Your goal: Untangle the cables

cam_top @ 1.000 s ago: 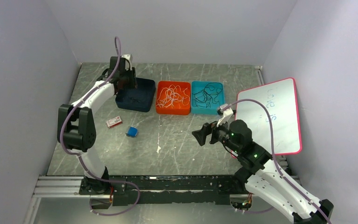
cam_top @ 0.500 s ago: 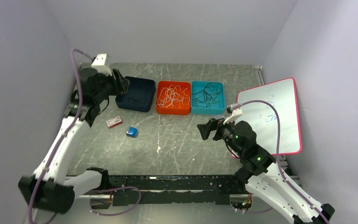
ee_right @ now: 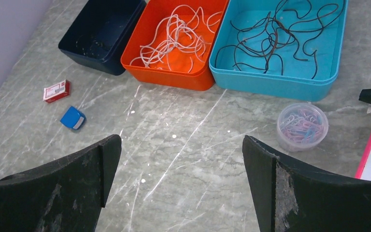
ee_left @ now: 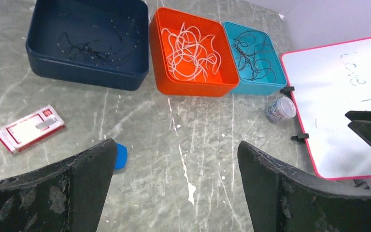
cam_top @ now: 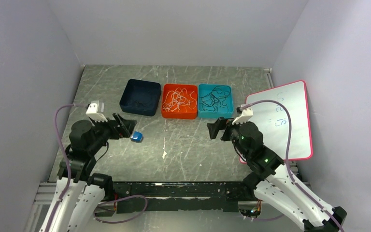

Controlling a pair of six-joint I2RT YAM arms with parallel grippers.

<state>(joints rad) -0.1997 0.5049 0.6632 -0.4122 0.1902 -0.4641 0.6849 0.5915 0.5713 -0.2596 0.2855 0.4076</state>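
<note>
A: Left gripper [cam_top: 125, 127], quick.
B: Released. Jaws are spread wide with nothing between them. It hangs over the front-left of the table [cam_top: 188, 150], high above a small blue block [cam_top: 136, 137] and a red-and-white box [ee_left: 29, 128].
A: Right gripper [cam_top: 216, 129]?
B: Same, wide apart and empty. It's in the air right of centre, pointing toward the trays, with the whiteboard [cam_top: 285, 121] beside it.
A: Where are the cables?
B: In three trays side by side in a row at the back. The white cables [cam_top: 178, 100] are a loose tangle in the orange tray [cam_top: 179, 116], the middle one. The dark cables [cam_top: 213, 99] loop over each other in the teal tray [cam_top: 214, 116], on the right. The navy tray [cam_top: 137, 110], on the left, has a few thin dark strands [ee_left: 94, 46] on its floor.
A: Sorted by colour?
B: White in orange, dark in the other two. Each lot lies inside its own tray walls.
A: Is either gripper near them?
B: Both are well apart from the trays, on the near side.
A: Other stuff?
B: A clear tub of coloured paper clips [ee_right: 302, 126] sits just in front of the teal tray, near the whiteboard's edge. The whiteboard has a pink frame and sits over at the right wall. The writing on it is too faint to read.
</note>
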